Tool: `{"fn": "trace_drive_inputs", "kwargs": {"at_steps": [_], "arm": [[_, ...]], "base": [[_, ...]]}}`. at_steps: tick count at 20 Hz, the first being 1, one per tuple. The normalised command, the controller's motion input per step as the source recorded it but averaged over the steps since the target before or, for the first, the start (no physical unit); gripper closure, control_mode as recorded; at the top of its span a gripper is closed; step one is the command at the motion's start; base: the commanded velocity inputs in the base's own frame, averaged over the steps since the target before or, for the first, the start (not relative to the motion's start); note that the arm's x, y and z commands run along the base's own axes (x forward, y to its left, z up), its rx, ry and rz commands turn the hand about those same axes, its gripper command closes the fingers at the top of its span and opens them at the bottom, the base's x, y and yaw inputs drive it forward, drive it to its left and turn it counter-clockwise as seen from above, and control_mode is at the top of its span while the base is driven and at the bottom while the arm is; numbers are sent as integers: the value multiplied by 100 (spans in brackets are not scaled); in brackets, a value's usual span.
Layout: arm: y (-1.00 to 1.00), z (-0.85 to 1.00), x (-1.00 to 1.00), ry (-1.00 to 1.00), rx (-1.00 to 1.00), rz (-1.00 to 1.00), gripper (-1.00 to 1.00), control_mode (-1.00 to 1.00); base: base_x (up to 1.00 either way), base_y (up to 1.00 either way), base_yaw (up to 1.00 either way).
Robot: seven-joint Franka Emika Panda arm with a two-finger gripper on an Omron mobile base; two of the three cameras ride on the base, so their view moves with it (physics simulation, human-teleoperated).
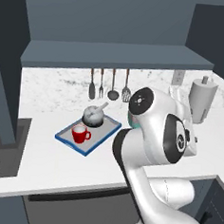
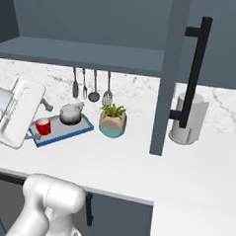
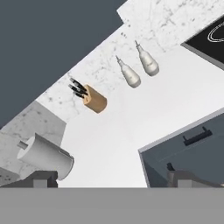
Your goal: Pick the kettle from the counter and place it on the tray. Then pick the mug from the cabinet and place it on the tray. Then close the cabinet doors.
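The blue-rimmed tray (image 1: 101,138) (image 2: 78,129) lies on the white marble counter (image 1: 57,166) below the cabinet (image 1: 113,57). The grey kettle (image 1: 93,115) (image 2: 71,113) stands on the tray's far end and the red mug (image 1: 80,134) (image 2: 42,126) on its near end. Both cabinet doors stand open: the left door (image 1: 3,96) and the right door (image 2: 168,78) with its black bar handle (image 2: 194,70). My gripper (image 3: 111,181) is open, its tips wide apart with nothing between them. It hangs to the right of the tray and points along the counter.
A tall grey cylinder (image 1: 202,99) (image 2: 186,119) (image 3: 46,155) stands at the right. A potted plant (image 2: 112,119) sits beside the tray, under hanging utensils (image 1: 109,85). The dark sink (image 1: 1,148) is at the left. A knife block (image 3: 94,98), two bottles (image 3: 130,73) and a cooktop (image 3: 210,35) lie further along.
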Motion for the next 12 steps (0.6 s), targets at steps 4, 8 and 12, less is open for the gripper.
{"fn": "trace_drive_inputs", "kwargs": {"at_steps": [4,8,12], "arm": [[-5,0,-14,-2,-1,0,-100,-100],[-7,0,-19,0,0,0,-100,-100],[-5,0,-21,0,0,0,-100,-100]], "base": [[0,0,0],[0,0,0],[0,0,0]]}}
